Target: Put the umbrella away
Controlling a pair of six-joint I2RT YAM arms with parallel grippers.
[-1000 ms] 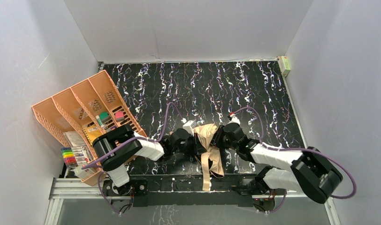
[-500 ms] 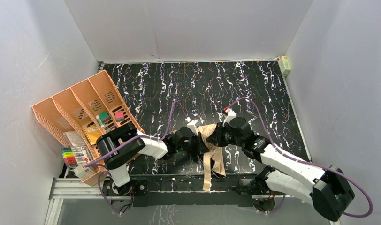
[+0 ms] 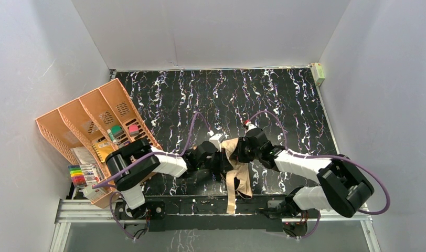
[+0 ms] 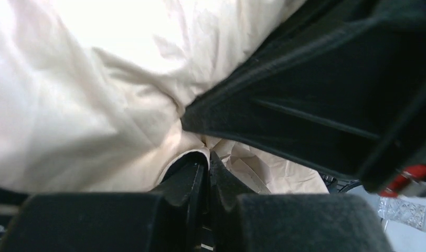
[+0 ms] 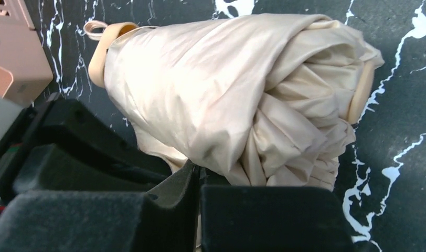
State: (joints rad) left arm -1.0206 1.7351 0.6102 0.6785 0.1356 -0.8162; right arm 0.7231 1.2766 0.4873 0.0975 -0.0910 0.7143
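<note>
The folded tan umbrella (image 3: 233, 153) lies near the front middle of the black marbled table, and its tan strap (image 3: 231, 191) trails over the front edge. My left gripper (image 3: 222, 159) is at its left side and my right gripper (image 3: 242, 152) is at its right side. In the left wrist view the jaws (image 4: 207, 160) are closed on a fold of canopy fabric (image 4: 85, 105). In the right wrist view the jaws (image 5: 198, 172) are closed on the lower edge of the bundled canopy (image 5: 221, 89). The light-tan handle (image 5: 102, 52) shows at the bundle's left end.
An orange desk organizer (image 3: 95, 123) holding stationery stands at the left, with a set of coloured markers (image 3: 80, 176) in front of it. A small green and white box (image 3: 319, 73) sits at the back right corner. White walls enclose the table.
My right arm has swung, its elbow moving out and back in, and its wrist has shifted slightly back and left. The umbrella and left gripper have barely moved.
</note>
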